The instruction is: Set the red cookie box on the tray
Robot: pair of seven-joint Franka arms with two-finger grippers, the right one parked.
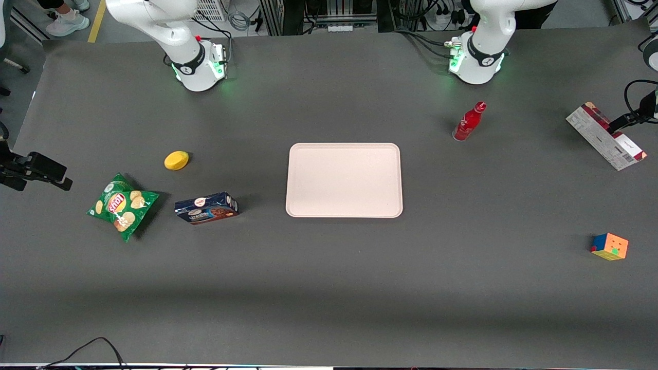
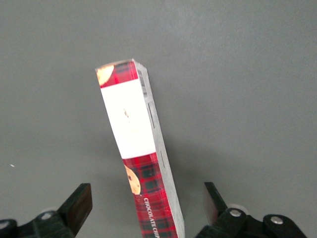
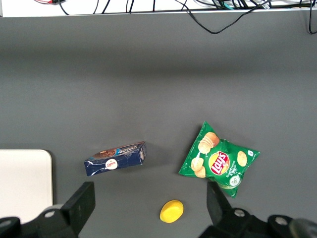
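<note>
The task is barely begun. The red cookie box [image 1: 605,135] stands on its long thin edge at the working arm's end of the surface [image 1: 329,267], well apart from the tray [image 1: 344,180], which lies flat in the middle of the surface with nothing on it. The hand [image 2: 147,201] is over the box, its two fingers [image 2: 79,203] spread wide with the box's narrow top edge between them and clear gaps on both sides; nothing is gripped yet. In the front view the hand's dark body shows at the picture's edge, just above the box.

What is left, as I judge it, is nearly everything: closing on the box, lifting it, carrying it toward the middle past the red bottle [image 1: 469,122], and setting it inside the tray's rim. The colored cube [image 1: 609,246] sits nearer the front camera than the box, clear of that path.
</note>
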